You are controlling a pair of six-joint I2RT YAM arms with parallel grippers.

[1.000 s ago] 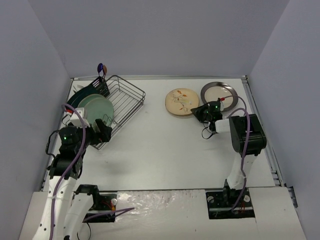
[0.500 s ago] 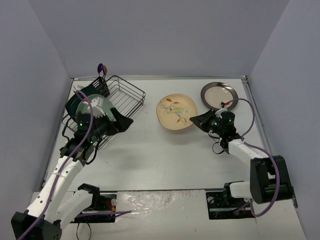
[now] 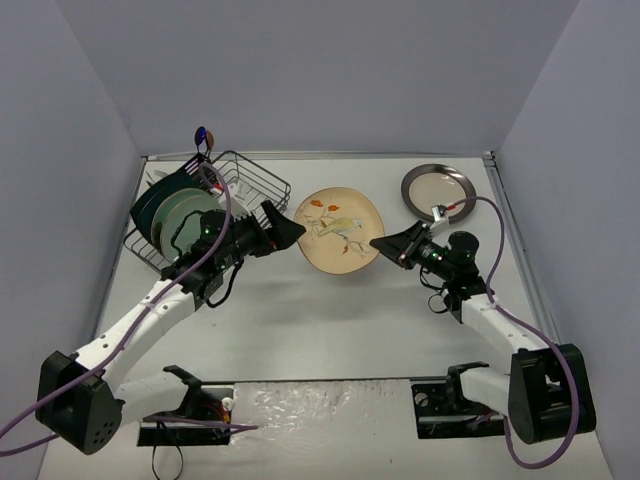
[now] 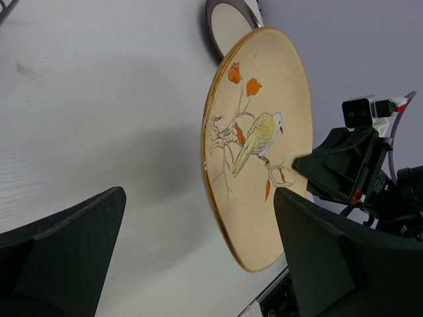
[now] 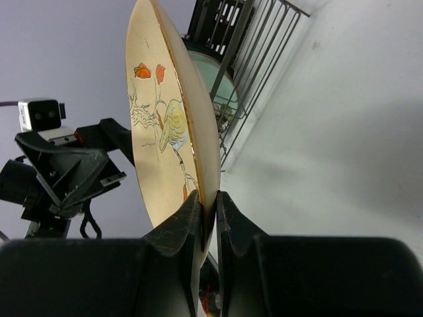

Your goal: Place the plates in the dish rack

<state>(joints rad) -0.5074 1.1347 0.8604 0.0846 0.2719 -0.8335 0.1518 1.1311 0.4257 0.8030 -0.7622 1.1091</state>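
The cream plate [image 3: 340, 231] with a bird and orange flowers hangs tilted above the table, right of the dish rack [image 3: 262, 190]. My right gripper [image 3: 378, 243] is shut on its right rim; in the right wrist view the jaws [image 5: 208, 211] pinch the plate's [image 5: 165, 125] edge. My left gripper [image 3: 288, 224] is open at the plate's left rim. Seen from the left wrist, the plate's [image 4: 261, 145] lower edge lies close to the right finger [image 4: 344, 264] of the gripper [image 4: 198, 257], not clamped. Teal and mint plates [image 3: 180, 213] stand in the rack. A beige dark-rimmed plate [image 3: 437, 186] lies at the back right.
A dark cutlery holder [image 3: 203, 172] with a spoon stands at the rack's back corner. White walls close the table on three sides. The rack's wire side [image 5: 264, 46] and a mint plate [image 5: 218, 89] show behind the held plate in the right wrist view.
The right gripper lifted the cream plate off the table and tilted it. The left arm swung from the rack out to the plate, jaws open.
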